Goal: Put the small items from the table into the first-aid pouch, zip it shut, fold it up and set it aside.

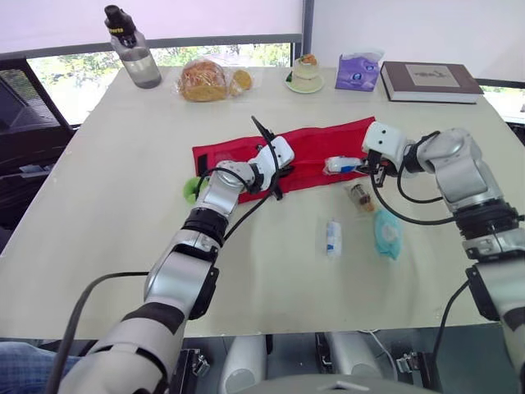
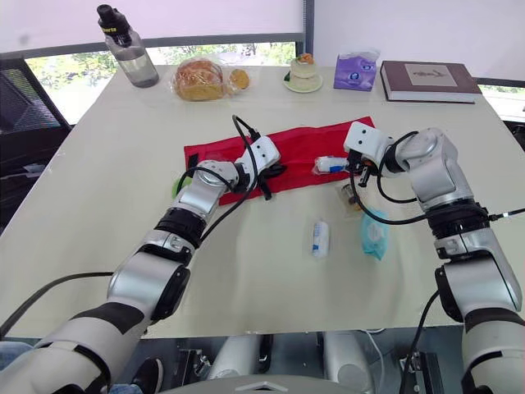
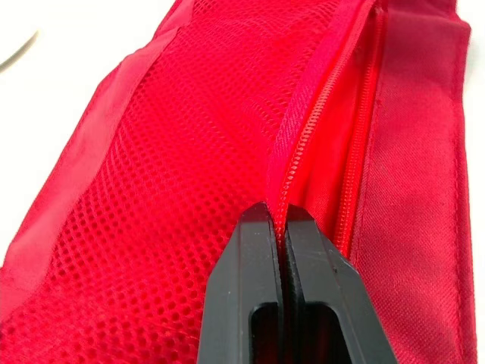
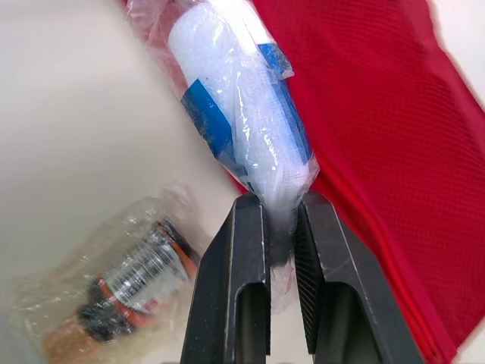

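L wrist view: L gripper (image 3: 278, 214) fingers pressed together, pinching the raised zip edge of the red pouch (image 1: 316, 139), w/ the mesh pocket on one side and the open zip track on the other. Head views don't show that pinch; wrist and cable cover it.

R wrist view: R gripper (image 4: 282, 201) clamped on the loose plastic tail of the gauze roll (image 4: 235, 106). The roll (white, blue label, clear wrap) extends straight out from the tips and its far part overlaps the pouch's edge. A wrapped vial (image 4: 129, 288) lies just beside the fingers on the table (image 1: 123, 205).

Head views: pouch is unfolded flat mid-table, long side running L-R. L forearm + black cable lie across its middle, hiding that part. A green item (image 1: 189, 190) is half hidden behind the L arm near the pouch's L end.

Near side of pouch, loose: white tube (image 1: 333, 238) and teal packet (image 1: 387, 234), both apart from the pouch.

Far edge of table: water bottle (image 1: 131, 51), bread bag (image 1: 205, 80), cake (image 1: 306, 72), tissue pack (image 1: 358, 71), book (image 1: 431, 80).
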Robot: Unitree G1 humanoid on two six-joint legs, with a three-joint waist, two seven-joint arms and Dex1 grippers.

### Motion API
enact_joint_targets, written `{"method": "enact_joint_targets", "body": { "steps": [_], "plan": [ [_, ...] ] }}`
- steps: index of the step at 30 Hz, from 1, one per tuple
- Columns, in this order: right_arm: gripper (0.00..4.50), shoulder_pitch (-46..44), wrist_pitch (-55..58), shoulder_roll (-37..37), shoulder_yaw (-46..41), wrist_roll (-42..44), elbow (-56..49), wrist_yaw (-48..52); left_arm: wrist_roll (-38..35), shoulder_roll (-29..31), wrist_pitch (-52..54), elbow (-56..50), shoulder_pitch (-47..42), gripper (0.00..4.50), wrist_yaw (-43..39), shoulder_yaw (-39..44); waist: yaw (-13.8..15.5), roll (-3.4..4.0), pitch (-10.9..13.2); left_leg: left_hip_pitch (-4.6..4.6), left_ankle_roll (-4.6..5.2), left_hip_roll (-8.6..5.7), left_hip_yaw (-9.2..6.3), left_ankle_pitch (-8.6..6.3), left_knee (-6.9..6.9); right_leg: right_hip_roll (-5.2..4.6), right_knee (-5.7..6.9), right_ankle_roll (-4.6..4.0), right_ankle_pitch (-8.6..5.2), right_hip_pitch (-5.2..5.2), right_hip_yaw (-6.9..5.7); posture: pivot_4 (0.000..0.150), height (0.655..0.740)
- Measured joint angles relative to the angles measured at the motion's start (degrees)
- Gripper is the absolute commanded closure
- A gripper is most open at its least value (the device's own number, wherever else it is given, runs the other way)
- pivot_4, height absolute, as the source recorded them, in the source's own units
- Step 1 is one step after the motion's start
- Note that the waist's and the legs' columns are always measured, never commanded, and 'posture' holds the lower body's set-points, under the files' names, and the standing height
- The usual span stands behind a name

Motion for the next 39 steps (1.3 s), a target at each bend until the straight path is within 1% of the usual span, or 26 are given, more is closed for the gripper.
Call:
{"method": "enact_joint_targets", "body": {
  "steps": [4,9,14,19,24,27,33,35,36,38,39],
  "plan": [
    [4.49,4.44,7.95,0.53,1.45,-1.7,-9.05,-3.33,-0.64,-1.99,3.59,-3.7,1.0,4.5,0.32,-0.17,-0.01,0.0,0.0,0.0,0.0,0.0,0.01,0.0,0.02,0.01,0.02,0.0,0.0,0.0,0.02,0.15,0.74],
    [4.49,6.37,16.78,1.0,4.57,-4.9,-16.44,-7.82,-1.04,-3.04,6.85,-7.41,1.94,4.5,0.57,-0.67,-0.19,0.0,0.0,0.02,0.0,0.01,-0.01,0.0,0.02,0.05,0.03,0.0,0.0,-0.01,0.03,0.15,0.74],
    [4.49,6.7,21.61,2.11,7.95,-9.05,-16.97,-13.71,-1.06,-3.67,9.08,-10.48,2.29,4.5,0.6,-1.15,-0.13,0.0,0.0,0.01,0.0,0.01,0.03,0.0,0.02,0.04,0.01,0.0,0.0,-0.01,0.06,0.15,0.74],
    [4.49,5.94,28.26,6.29,9.35,-10.94,-17.05,-17.95,-1.05,-4.45,10.86,-13.88,3.24,4.5,0.84,-1.42,-0.18,0.0,0.0,0.02,0.0,0.02,0.01,0.0,0.02,0.04,0.02,0.0,0.0,-0.01,0.05,0.15,0.74],
    [4.49,4.04,35.27,11.83,9.89,-10.36,-17.56,-19.9,-1.02,-5.42,11.61,-15.53,4.54,4.5,1.2,-2.65,-0.15,0.0,0.0,0.01,0.0,0.02,-0.01,0.0,0.02,0.05,0.01,0.0,0.0,-0.01,0.03,0.15,0.74],
    [4.49,3.38,38.73,13.76,9.75,-9.41,-17.49,-20.98,-1.0,-5.2,11.6,-15.57,4.7,4.5,1.47,-2.91,-0.16,0.0,0.0,0.01,0.0,0.01,0.0,0.0,0.02,0.04,0.01,0.0,0.0,-0.01,0.04,0.15,0.74],
    [4.49,2.01,44.23,18.6,5.71,-5.29,-17.09,-23.58,-0.99,-5.03,11.56,-15.6,4.79,4.5,1.82,-2.83,-0.31,0.01,-0.01,0.02,0.0,0.03,-0.01,0.0,0.01,0.06,0.02,0.0,0.0,-0.02,0.04,0.15,0.74],
    [3.54,1.66,44.94,19.12,5.37,-3.67,-17.11,-23.98,-1.02,-5.08,11.49,-15.6,4.79,4.5,1.82,-2.83,-0.29,0.01,-0.01,0.02,0.0,0.03,-0.02,0.0,0.0,0.06,0.01,0.0,0.0,-0.02,0.03,0.15,0.74],
    [3.27,1.61,44.79,18.98,5.43,-2.76,-17.33,-23.89,-1.05,-5.18,11.47,-15.6,4.79,4.5,1.81,-2.84,-0.28,0.01,-0.01,0.01,0.0,0.03,0.0,0.0,0.0,0.05,0.01,0.0,0.0,-0.02,0.03,0.15,0.74],
    [2.13,1.57,43.99,18.59,5.79,-1.1,-18.71,-23.5,-1.17,-5.55,11.48,-15.42,4.86,4.5,1.78,-2.84,-0.28,0.01,-0.01,0.0,0.0,0.02,0.0,0.0,0.0,0.05,-0.01,0.0,0.0,-0.02,0.03,0.15,0.74],
    [1.73,1.55,43.77,18.15,5.85,-0.36,-19.36,-23.36,-1.24,-5.56,11.48,-15.35,4.85,4.5,1.77,-2.85,-0.2,0.01,-0.01,0.0,0.0,0.02,-0.01,0.0,0.0,0.05,-0.01,0.0,0.0,-0.02,0.03,0.15,0.74]
  ]
}}
